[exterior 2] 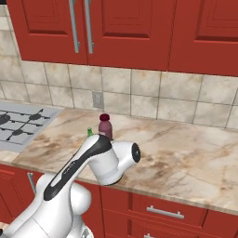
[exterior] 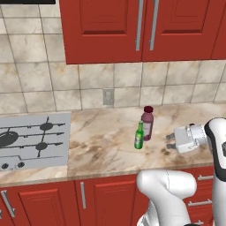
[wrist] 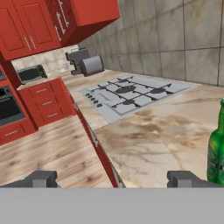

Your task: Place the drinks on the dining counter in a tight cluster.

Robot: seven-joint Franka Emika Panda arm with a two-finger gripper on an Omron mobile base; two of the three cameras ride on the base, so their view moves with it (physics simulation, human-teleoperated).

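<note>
Bottles on the stove-side bench (exterior: 106, 145), two counted: one small green glass bottle (exterior: 139, 136) with label, one wider maroon juice bottle (exterior: 147, 123) with dark-red cap. Both upright, just beside each other, the green one in front and a little left in the left base view; whether they touch cannot be told. Both stand between the stove (exterior: 33, 141) and the claw (exterior: 169, 141).

Claw: one, released, jaws spread wide and grasping nothing. It lies level above the bench, pointing toward the two bottles from their right, near them but apart. In the hand view the green bottle stands at the far right edge, outside the right fingertip (wrist: 186, 178) rather than between the two tips.

Location note: this marbled bench carries the stove and sits under red wall cabinets (exterior: 141, 28); judged not to be the dining counter, so both drinks are not yet where the task wants them.

Risks, judged:
- Claw off-line from the green bottle; an advance as aimed could strike its side and tip it.
- Bottles close together; closing on one may knock or drag the other.
- Green bottle slim and tall; a high or glancing grip could let it swing or slip.
- Maroon bottle wider; may leave the open jaws little spare room.

Other fixtures, counted: one stove with five burners, one wall outlet (exterior: 108, 96), one toaster (wrist: 85, 63) far along the bench in the hand view.
</note>
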